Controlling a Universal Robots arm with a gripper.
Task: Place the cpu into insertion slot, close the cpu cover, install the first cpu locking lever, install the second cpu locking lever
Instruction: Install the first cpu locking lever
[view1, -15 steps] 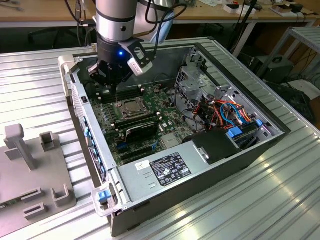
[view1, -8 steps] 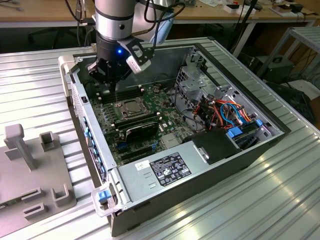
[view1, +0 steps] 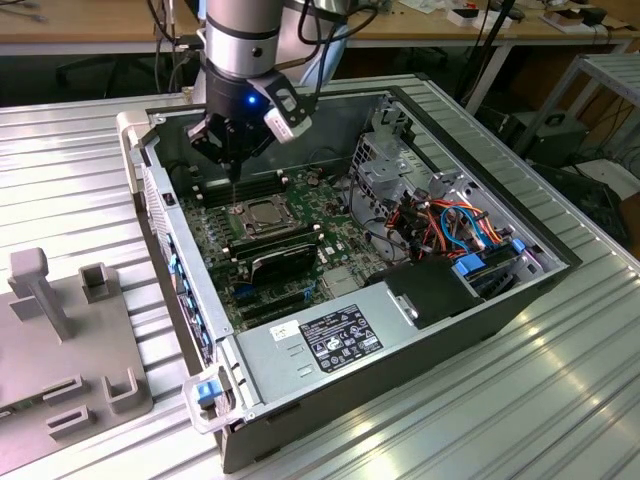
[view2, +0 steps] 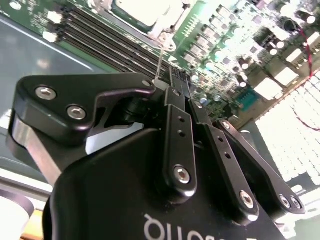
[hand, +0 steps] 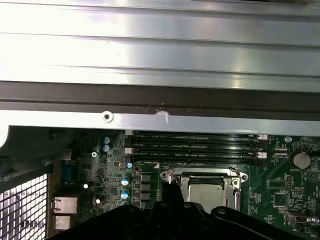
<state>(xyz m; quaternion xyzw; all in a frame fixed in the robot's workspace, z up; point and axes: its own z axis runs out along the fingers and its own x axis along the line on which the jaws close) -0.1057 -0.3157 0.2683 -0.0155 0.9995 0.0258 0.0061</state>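
The cpu (view1: 264, 213) lies in the socket on the green motherboard, its silver-tan top showing through the window of the cpu cover (view1: 246, 224). The cover lies flat over it. In the first wrist view the cpu (hand: 206, 191) sits inside the grey cover frame (hand: 172, 176). My gripper (view1: 234, 168) hangs over the socket's corner toward the exterior view's left. In the second wrist view my gripper (view2: 167, 87) has its black fingers (view2: 176, 125) together on a thin wire locking lever (view2: 160, 60). The lever (view1: 235, 192) stands nearly upright from the socket.
Memory slots (hand: 195, 147) run beside the socket, next to the case wall (hand: 160, 107). A black card (view1: 283, 262) stands nearer the power supply (view1: 330, 335). Coloured cables (view1: 455, 225) fill the case on the exterior view's right. A grey fixture (view1: 60, 330) sits outside the case.
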